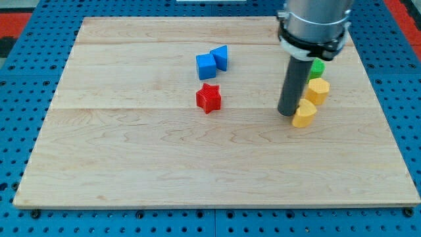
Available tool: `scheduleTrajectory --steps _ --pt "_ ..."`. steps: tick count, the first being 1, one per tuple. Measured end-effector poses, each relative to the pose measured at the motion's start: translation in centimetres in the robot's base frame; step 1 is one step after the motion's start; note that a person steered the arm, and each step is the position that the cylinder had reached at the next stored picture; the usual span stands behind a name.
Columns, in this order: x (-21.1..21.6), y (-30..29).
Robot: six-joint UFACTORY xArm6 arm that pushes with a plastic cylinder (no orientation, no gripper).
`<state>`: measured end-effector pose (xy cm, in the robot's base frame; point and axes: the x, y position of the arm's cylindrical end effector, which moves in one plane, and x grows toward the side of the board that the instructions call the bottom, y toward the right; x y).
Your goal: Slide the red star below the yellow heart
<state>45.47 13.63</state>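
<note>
The red star lies near the middle of the wooden board. A yellow heart-like block lies at the view's right, with a second yellow block just above and to its right. My tip rests on the board, touching the left side of the lower yellow block, well to the right of the red star.
A blue cube and a blue triangular block sit together just above the red star. A green block shows partly behind the rod, above the yellow blocks. The board sits on a blue pegboard.
</note>
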Motion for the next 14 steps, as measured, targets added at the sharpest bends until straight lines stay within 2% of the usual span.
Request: scheduleTrajectory --steps 1,2,3,4,5,6,7,8,9,10,11,14 --pt "1.3 2.8" --pt "7.1 -1.5" --pt "8.0 -13.9" --pt "1.7 -24.7" --pt "-5.4 -21.7" --pt "-3.4 -12.6" --pt "2.3 -5.5" --pt "4.6 -0.2" --pt "5.3 -3.2" --pt "6.5 -9.1" --pt "10.1 -4.3" --pt "9.7 3.2"
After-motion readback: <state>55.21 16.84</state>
